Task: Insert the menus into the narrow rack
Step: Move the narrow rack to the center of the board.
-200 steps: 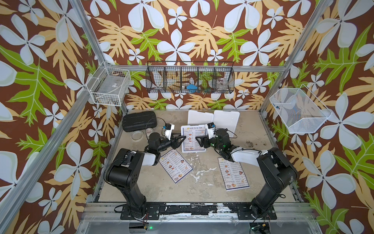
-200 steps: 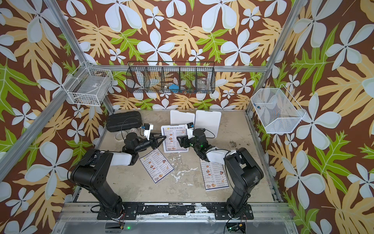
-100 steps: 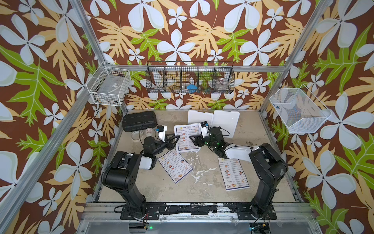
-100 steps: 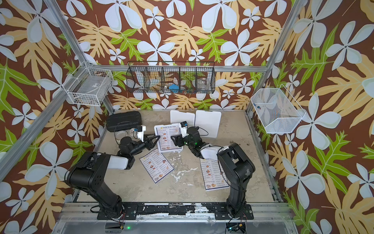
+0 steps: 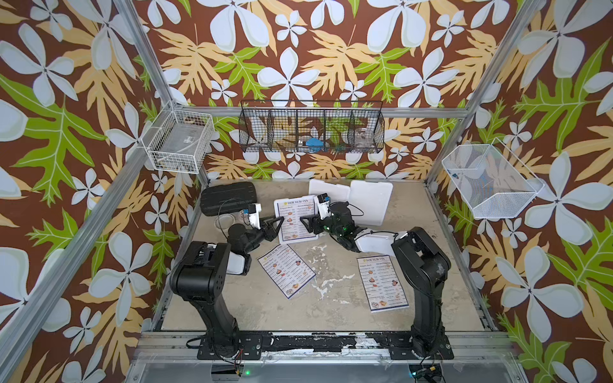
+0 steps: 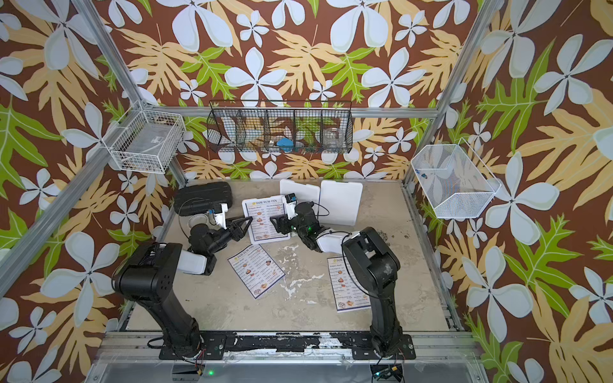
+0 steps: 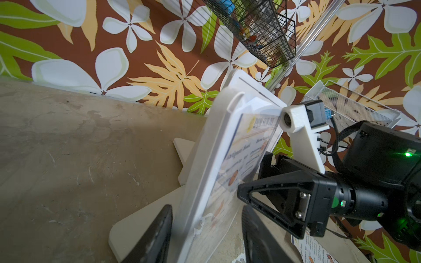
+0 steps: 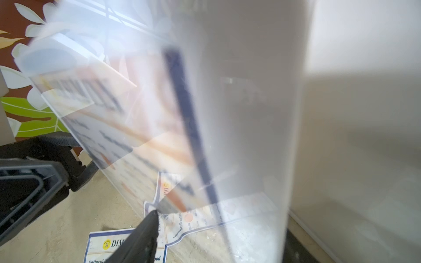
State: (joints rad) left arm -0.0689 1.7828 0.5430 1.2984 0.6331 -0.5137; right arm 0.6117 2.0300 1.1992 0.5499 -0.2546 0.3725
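Menus lie nearest on the table (image 5: 331, 308). The left-hand menu (image 5: 287, 270) is flat and skewed, in front of the left arm. The right-hand menu (image 5: 381, 283) is flat beside the right arm's upright link, well apart from the first.

Beyond them the third menu (image 5: 293, 219) stands on edge with its "DIM SUM INN" heading uppermost, set against the face of a white front panel (image 7: 211, 145). The left pincer (image 5: 278, 223) is at its left edge and the right pincer (image 5: 306, 223) at its right edge, pointing at each other.

In the left wrist view the left pincer's fingers (image 7: 157, 234) stand apart on either side of the panel and menu, close to both faces. Whether they squeeze cannot be told.

The right wrist view is blurred. One right finger (image 8: 143, 236) has its tip at the menu's glossy face and the panel fills the gap, so a grip cannot be told there either.

Farther back two plain white panels (image 5: 370, 205) stand upright, and a black case (image 5: 229, 197) sits in the far left corner. On the walls hang a black wire basket (image 5: 311, 127), a white wire basket (image 5: 179, 139) and a white mesh basket (image 5: 487, 180).
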